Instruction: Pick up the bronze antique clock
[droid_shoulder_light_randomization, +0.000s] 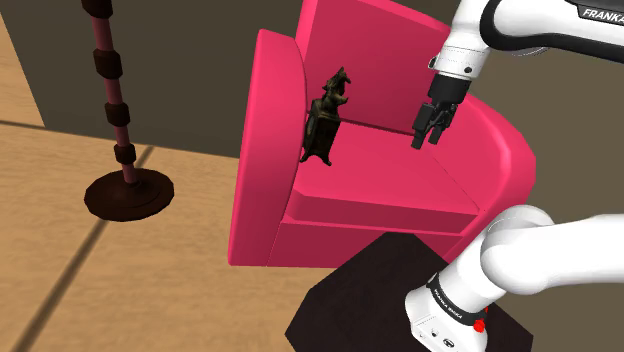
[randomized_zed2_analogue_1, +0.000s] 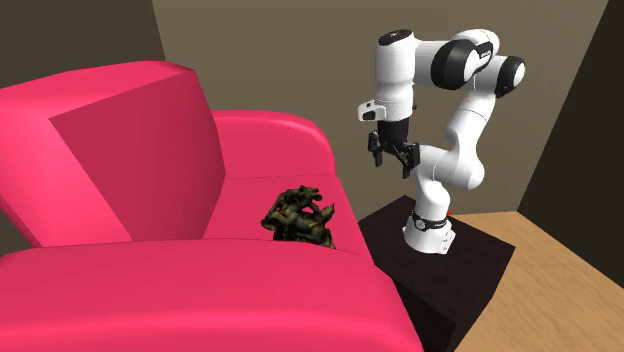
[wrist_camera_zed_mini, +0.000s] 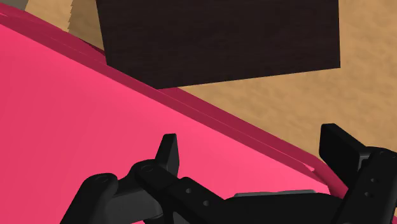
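Wrist view, gripper (wrist_camera_zed_mini: 254, 153) state? — A

Spread wide; both black fingers (wrist_camera_zed_mini: 168, 153) are seen apart, nothing is clasped between them. — B

What is seen under it? — A

Pink armchair (wrist_camera_zed_mini: 76, 127) seat is seen right below the fingers. Dark stand (wrist_camera_zed_mini: 222, 38) and wood floor (wrist_camera_zed_mini: 286, 95) are seen past the seat's front edge. — B

Shoulder view, same? — A

Gripper (droid_shoulder_light_randomization: 427, 140) is pointed down, hung above the armchair (droid_shoulder_light_randomization: 380, 190) by the armrest on that view's right. Contact cannot be told. Stand (droid_shoulder_light_randomization: 370, 290) is seen at lower right. — B

Clock placed where? — A

Clock (droid_shoulder_light_randomization: 325, 120), dark bronze, is stood upright on the seat, set against the inner side of the armrest on the shoulder view's left, near the backrest. It is well apart from the gripper, with bare seat between. — B

Second exterior view? — A

Clock (randomized_zed2_analogue_1: 298, 215) is seen on the seat behind the near armrest of the armchair (randomized_zed2_analogue_1: 120, 150); gripper (randomized_zed2_analogue_1: 393, 165) is hung open by the seat's front edge, on the stand's side. — B

Anything else logged? — A

Dark pole (droid_shoulder_light_randomization: 112, 90) with round base is stood on the floor (droid_shoulder_light_randomization: 150, 280), off the shoulder view's left of the armchair. — B
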